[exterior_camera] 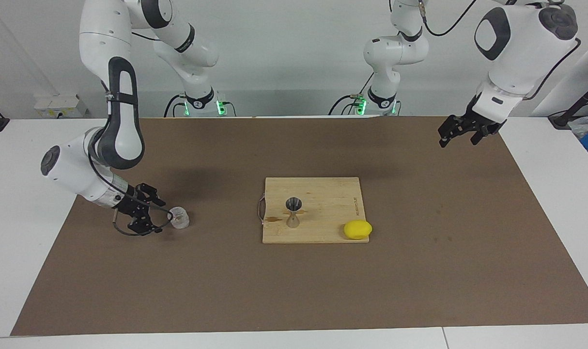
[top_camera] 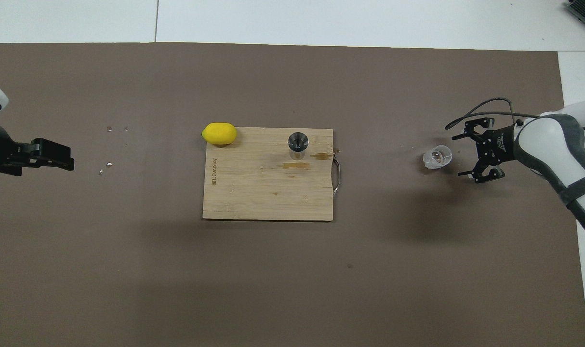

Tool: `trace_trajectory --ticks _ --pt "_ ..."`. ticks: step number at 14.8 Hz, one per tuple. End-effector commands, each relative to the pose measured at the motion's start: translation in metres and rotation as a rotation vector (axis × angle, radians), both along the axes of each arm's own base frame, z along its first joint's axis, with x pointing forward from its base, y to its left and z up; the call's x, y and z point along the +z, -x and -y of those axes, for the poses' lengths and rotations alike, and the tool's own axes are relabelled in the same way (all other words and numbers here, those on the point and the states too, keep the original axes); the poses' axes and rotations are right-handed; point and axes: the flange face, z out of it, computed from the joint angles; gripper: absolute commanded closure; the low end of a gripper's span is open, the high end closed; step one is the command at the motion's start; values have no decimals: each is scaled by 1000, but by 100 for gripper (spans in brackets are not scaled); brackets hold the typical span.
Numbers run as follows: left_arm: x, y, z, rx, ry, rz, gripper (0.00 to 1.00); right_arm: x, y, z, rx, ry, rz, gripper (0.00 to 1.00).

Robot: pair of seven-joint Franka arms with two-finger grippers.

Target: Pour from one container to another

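The room is bright and evenly lit from above, and everything looks sharp from edge to edge, with no blur or bending at the borders. Soft, broad shadows of my arms lie on the brown mat (exterior_camera: 294, 291), one dim patch just beside my right pincer (exterior_camera: 162, 216) and under my arm. Small glints show on the steel jigger (exterior_camera: 293, 212) and the glass cup (exterior_camera: 179, 217) at my pincer's tips.

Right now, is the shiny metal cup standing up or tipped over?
Standing up. The steel jigger sits upright on the cutting board, open mouth facing up.
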Motion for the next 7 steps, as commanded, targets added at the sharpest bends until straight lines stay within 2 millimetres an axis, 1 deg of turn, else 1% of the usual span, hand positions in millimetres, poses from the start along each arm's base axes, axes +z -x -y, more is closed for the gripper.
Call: trace_trajectory --ticks 1,4,6,7 --pt "25 12 2 -14 -2 -4 0 -6 16 -1 -11 -81 29 0" --pt "26 16 1 -3 7 2 0 -12 13 0 -37 -128 42 0" --pt "23 17 1 -3 7 -3 0 -19 12 0 -45 -137 36 0" --pt "22 17 2 -3 6 -5 0 -19 11 1 -69 -153 44 0"
